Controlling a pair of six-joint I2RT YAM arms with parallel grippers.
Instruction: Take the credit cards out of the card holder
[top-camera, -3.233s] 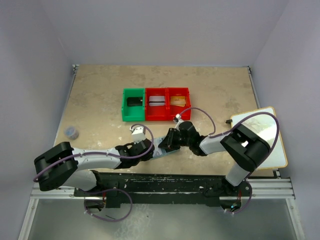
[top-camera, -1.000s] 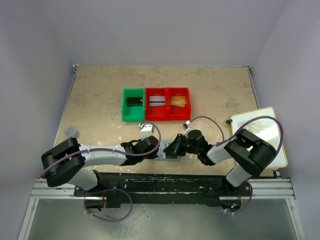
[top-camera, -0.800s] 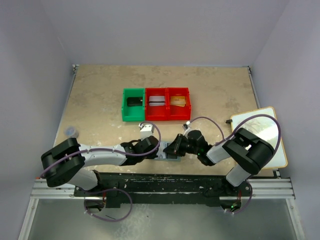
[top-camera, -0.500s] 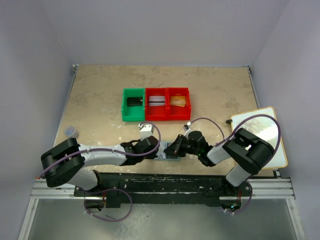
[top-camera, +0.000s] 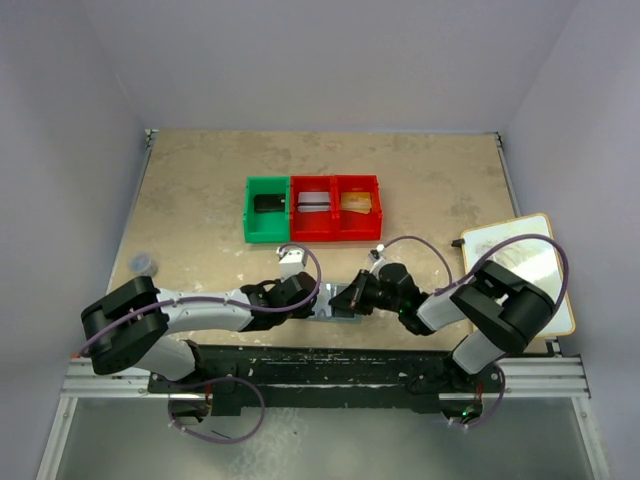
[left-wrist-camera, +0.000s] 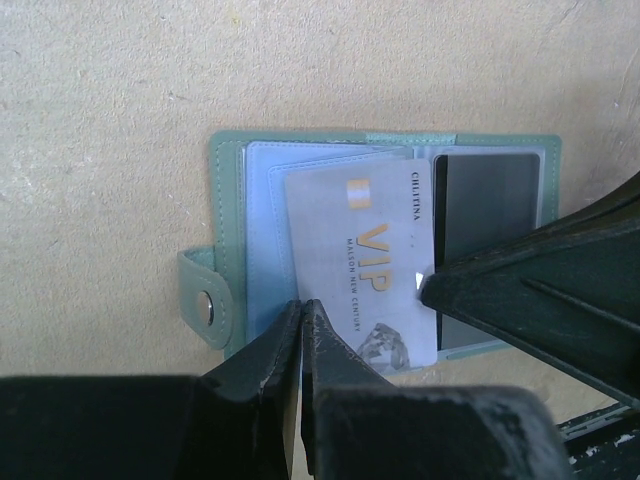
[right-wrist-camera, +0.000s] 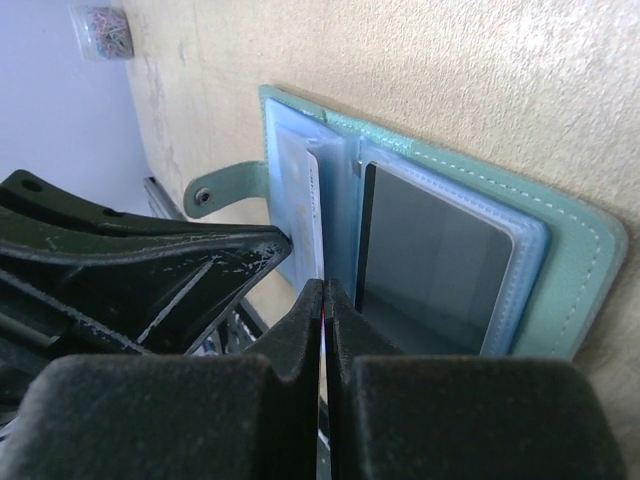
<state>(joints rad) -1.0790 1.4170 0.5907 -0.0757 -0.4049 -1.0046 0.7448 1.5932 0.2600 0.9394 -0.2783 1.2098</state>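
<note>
The card holder (left-wrist-camera: 262, 230) lies open on the table (left-wrist-camera: 100, 150), and its VIP card (left-wrist-camera: 365, 270), likely stiff and slick, is partly out of a soft pocket. The right gripper (right-wrist-camera: 323, 300) pinches that card's edge, a sensible hold. The left gripper (left-wrist-camera: 301, 310), all but closed and seemingly empty, touches the clear pocket beside the card.

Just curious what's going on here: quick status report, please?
Left gripper shut, tips at the open wallet. Right gripper shut on the VIP card, sticking partly out of its pocket. Dark card in its pocket. Nothing seen blocking.
</note>
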